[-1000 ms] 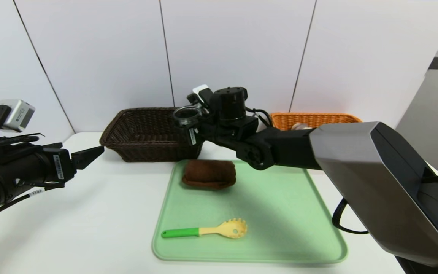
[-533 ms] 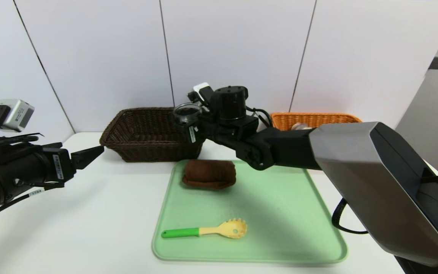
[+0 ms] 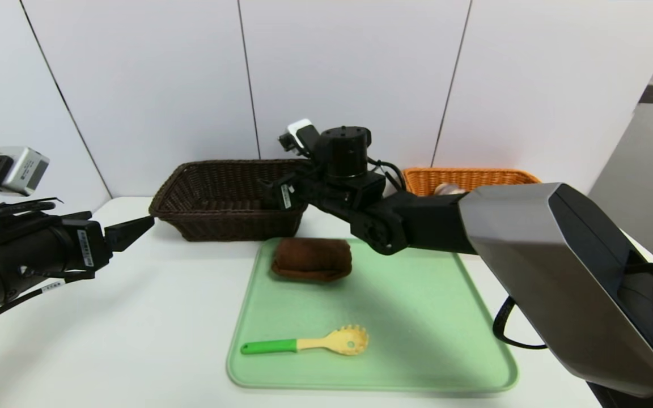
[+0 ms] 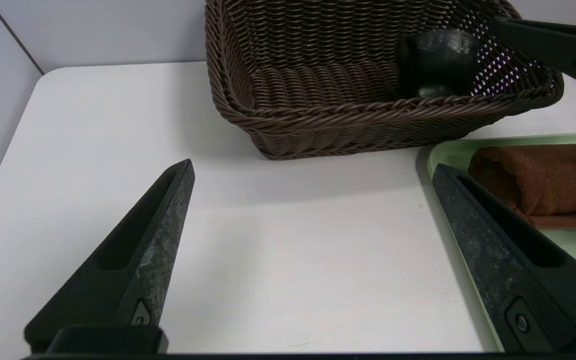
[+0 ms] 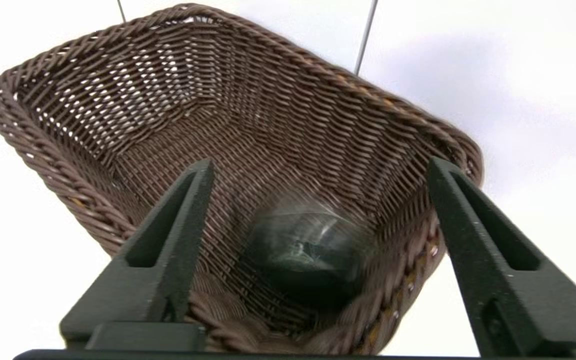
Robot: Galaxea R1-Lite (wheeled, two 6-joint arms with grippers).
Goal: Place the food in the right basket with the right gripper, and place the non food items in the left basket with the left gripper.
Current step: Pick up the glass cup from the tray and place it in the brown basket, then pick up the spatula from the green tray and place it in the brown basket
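Over the dark basket, my right gripper spreads its fingers wide; the dark bowl sits inside it. My left gripper, fingers open, hangs left of that basket.

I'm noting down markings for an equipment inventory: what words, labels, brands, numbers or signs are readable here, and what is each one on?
Nothing can be quoted; these are too small to read:
Sticker on the left gripper: illegible.
Print on the camera above it: illegible.
Tag on the left arm's cable: illegible.
Sticker on the right gripper: illegible.
No text shows on the pasta spoon or brown cloth.
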